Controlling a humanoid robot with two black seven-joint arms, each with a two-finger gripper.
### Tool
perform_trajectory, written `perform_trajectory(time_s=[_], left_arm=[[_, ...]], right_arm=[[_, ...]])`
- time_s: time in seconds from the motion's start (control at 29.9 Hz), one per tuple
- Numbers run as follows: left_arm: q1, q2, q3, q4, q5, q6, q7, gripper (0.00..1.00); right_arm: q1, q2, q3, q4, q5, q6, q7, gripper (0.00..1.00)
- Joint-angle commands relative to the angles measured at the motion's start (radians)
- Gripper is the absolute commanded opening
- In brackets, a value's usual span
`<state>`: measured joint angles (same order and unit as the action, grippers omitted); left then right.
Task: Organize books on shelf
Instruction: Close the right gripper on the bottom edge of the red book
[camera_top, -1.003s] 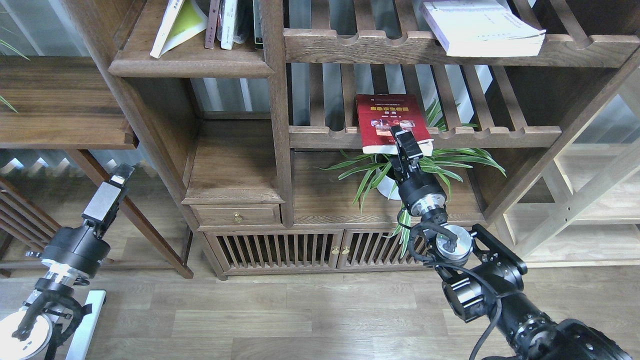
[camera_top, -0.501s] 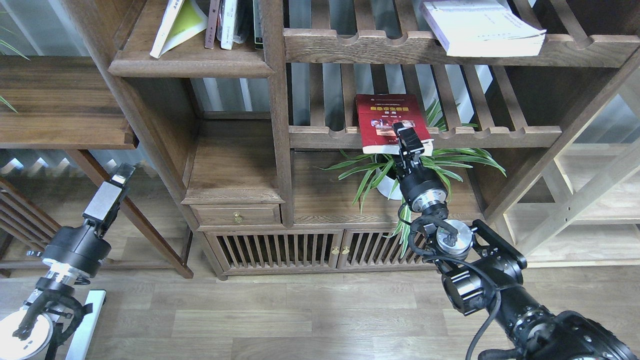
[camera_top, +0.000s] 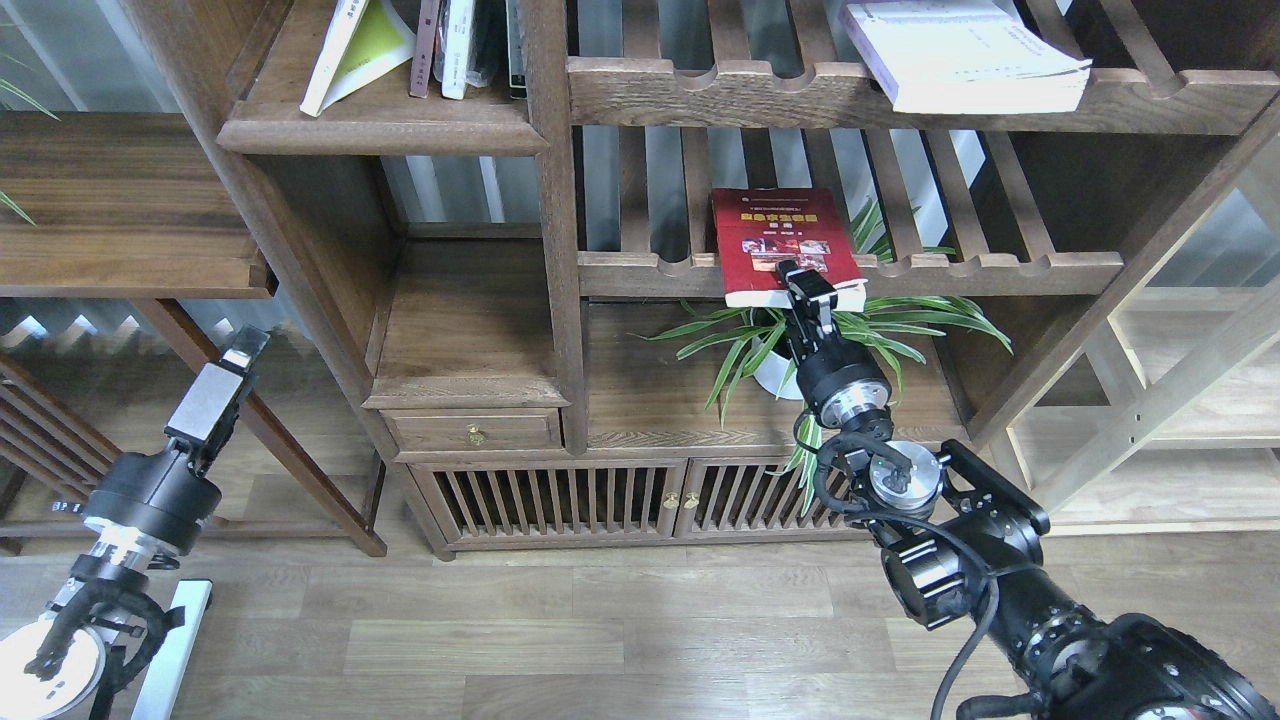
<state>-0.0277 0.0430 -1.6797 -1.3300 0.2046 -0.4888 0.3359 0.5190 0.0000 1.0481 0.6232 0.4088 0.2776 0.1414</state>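
Note:
A dark red book (camera_top: 770, 235) with a yellow title lies flat on a slatted shelf, its near edge overhanging the front rail. My right gripper (camera_top: 806, 288) sits at that near edge, one finger over the cover; its grip is unclear. A yellow-green book (camera_top: 365, 45) leans on the solid moulded shelf (camera_top: 380, 125) at the upper left. A thick pale lavender-white book (camera_top: 965, 60) lies on the top slatted shelf at the right. My left gripper (camera_top: 243, 352) hangs low at the left, away from the bookcase, holding nothing.
Thin upright books (camera_top: 460, 45) stand beside the yellow-green one. A potted spider plant (camera_top: 790, 340) sits just under the red book, around my right wrist. A pale wood rack (camera_top: 1180, 400) stands at the right, a dark side table (camera_top: 120, 200) at the left.
My right gripper has slid back a little towards the red book's near edge and the arm has shifted slightly. The book and the left arm have not moved.

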Motion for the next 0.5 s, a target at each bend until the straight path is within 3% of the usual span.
perform_trajectory(time_s=[0.0, 0.07, 0.4, 0.47], left_arm=[[0.000, 0.000, 0.000, 0.000, -0.001, 0.000, 0.000, 0.99], [0.000, 0.000, 0.000, 0.000, 0.001, 0.000, 0.000, 0.99], [0.000, 0.000, 0.000, 0.002, -0.001, 0.000, 0.000, 0.99], [0.000, 0.000, -0.002, 0.002, -0.001, 0.000, 0.000, 0.99]], right_arm=[[0.012, 0.000, 0.000, -0.006, 0.002, 0.000, 0.001, 0.45], [0.015, 0.000, 0.000, -0.010, 0.002, 0.000, 0.001, 0.44], [0.015, 0.000, -0.010, -0.020, 0.015, 0.003, 0.003, 0.15], [0.013, 0.000, -0.022, -0.020, 0.015, 0.008, 0.003, 0.14]])
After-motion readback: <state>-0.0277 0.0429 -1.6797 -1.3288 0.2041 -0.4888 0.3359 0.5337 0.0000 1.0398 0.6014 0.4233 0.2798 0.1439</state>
